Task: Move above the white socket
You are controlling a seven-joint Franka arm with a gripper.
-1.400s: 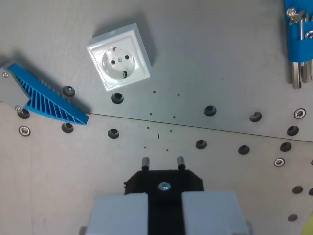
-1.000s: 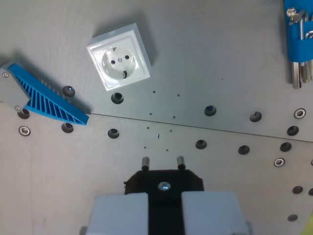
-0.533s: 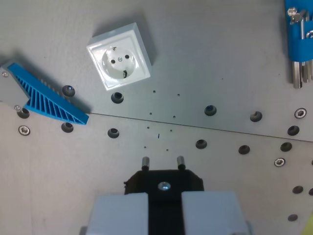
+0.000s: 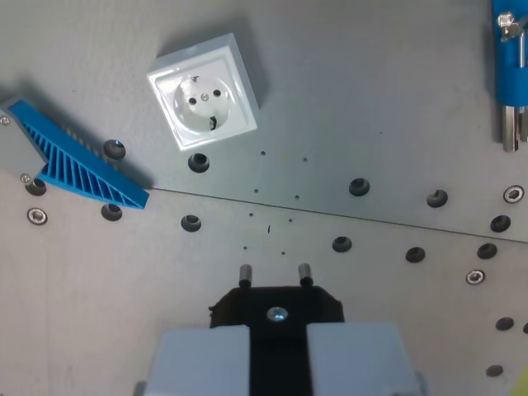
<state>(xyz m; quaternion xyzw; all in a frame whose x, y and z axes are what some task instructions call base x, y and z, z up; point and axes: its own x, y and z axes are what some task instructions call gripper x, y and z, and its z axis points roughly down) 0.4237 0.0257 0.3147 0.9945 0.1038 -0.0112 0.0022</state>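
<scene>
The white socket [image 4: 203, 91] lies flat on the grey worktop [image 4: 371, 91], up and toward the wrist view's left of the hand [image 4: 277, 351], well apart from it. The hand is clenched on a black plug [image 4: 276, 305], whose two pins point up the frame. Against the picture 0.5 s ago, the whole scene has shifted slightly; the camera moved. The blue ribbed wedge [image 4: 74, 165] and blue tool [image 4: 511, 58] are cut off at the frame edges.

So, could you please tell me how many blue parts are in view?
2: a ribbed blue wedge at the wrist view's left edge, below-left of the white socket, and a blue holder at the top-right corner, cut off by the frame.
</scene>
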